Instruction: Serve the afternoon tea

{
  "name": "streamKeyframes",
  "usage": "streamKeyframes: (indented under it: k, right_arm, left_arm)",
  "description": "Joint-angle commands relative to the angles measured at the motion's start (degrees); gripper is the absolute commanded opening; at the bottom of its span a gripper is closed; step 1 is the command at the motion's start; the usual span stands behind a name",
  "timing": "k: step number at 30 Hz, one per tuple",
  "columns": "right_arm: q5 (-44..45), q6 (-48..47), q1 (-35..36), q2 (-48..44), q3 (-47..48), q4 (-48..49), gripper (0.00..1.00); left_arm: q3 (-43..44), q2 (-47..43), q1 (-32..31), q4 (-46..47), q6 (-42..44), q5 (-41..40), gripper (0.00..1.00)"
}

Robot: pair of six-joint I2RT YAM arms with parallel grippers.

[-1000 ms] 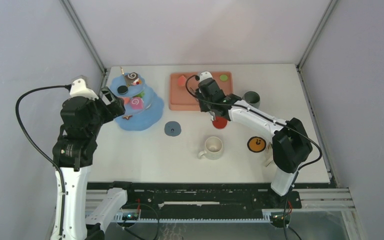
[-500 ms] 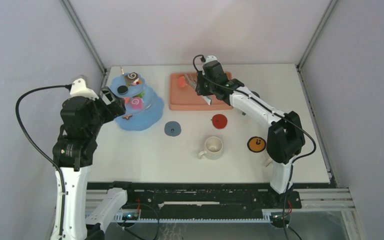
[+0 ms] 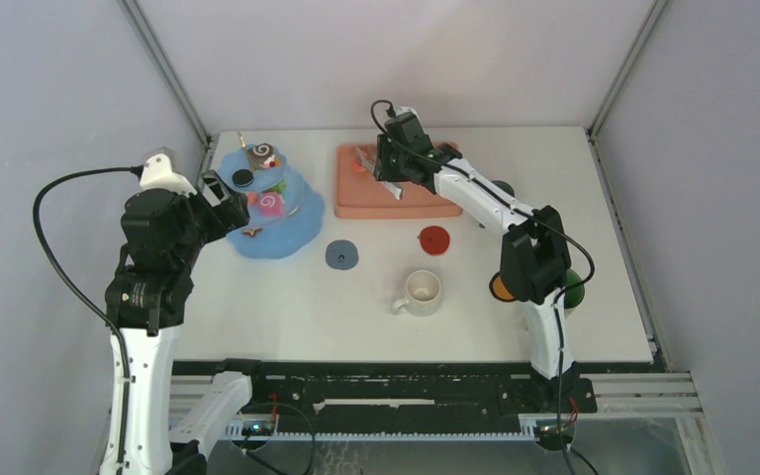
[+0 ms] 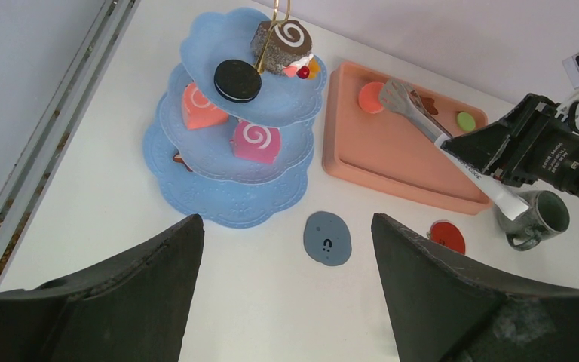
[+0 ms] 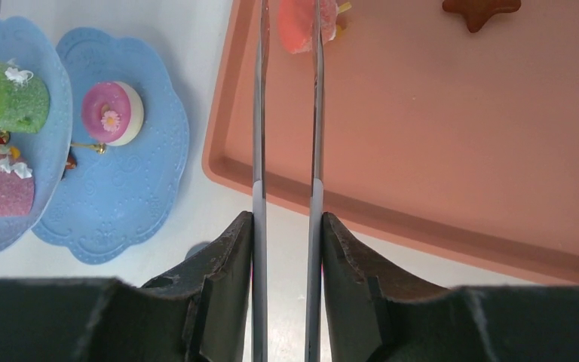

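At the upper left corner of the salmon-pink rectangular tray (image 3: pixel 366 198), the thin metal tongs (image 5: pixel 260 113) now straddle a red-orange toy pastry (image 5: pixel 295 23). Over the last second the right pincer (image 5: pixel 286 226), clamped on the tongs' two blades, has swung there from the tray's right side. The blades stand apart on either side of the pastry, which lies on the tray, so the pick looks lined up but not yet made. A squeeze and a carry to the blue tiered dessert tower (image 4: pixel 203 45), upper left in the top view, would likely follow.

The swing has also uncovered a green rim (image 3: pixel 574 289) by the right arm's elbow, probably a mug, and half hidden an orange round coaster (image 3: pixel 500 287). The left pincer (image 4: pixel 286 226) has not moved. Its fingers are wide apart and empty above the white desk (image 3: pixel 297 307), near the tower.

The tower shows seven pastries:
- a chocolate swirl roll (image 4: pixel 283 41)
- a black sandwich biscuit (image 4: pixel 237 81)
- an orange-pink slice (image 4: pixel 200 107)
- a pink swirl roll (image 4: pixel 256 141)
- a green swirl roll (image 5: pixel 4 98)
- a pink iced ring (image 5: pixel 111 113)
- a brown star on the bottom tier (image 3: pixel 251 232)

The tray holds three pieces: the red-orange pastry, a second brown star (image 5: pixel 482 7) and a green disc (image 4: pixel 465 119).

Two mugs are certain, a cream mug (image 3: pixel 422 290) and a grey mug (image 4: pixel 539 213); the green rim would make three.

There are three coasters: a blue-grey one (image 3: pixel 340 254), a red one (image 3: pixel 434 239) and the orange one.
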Motion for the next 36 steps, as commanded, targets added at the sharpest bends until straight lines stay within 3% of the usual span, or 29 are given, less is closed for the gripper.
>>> streamKeyframes:
  k: [1, 19, 23, 26, 36]
  right_arm:
    - [1.3, 2.2, -0.3, 1.1, 5.2, 0.2, 0.43]
    - [2.2, 2.3, -0.3, 4.7, 7.4, -0.4, 0.42]
    - [2.2, 2.2, -0.4, 4.5, 7.2, -0.1, 0.29]
    - [2.3, 2.2, -0.4, 3.4, 6.1, 0.6, 0.02]
    - [3.0, -0.7, 0.0, -4.8, -3.1, 4.1, 0.00]
  left_arm:
    - [1.1, -0.1, 0.4, 1.5, 0.6, -1.0, 0.86]
    - [0.8, 0.2, 0.4, 1.6, 0.8, -1.9, 0.86]
    - [0.8, 0.0, 0.4, 1.5, 0.9, -2.0, 0.86]
    - [0.8, -0.2, 0.4, 1.4, 0.9, -2.2, 0.86]
    - [0.6, -0.5, 0.4, 1.4, 0.6, -1.7, 0.86]
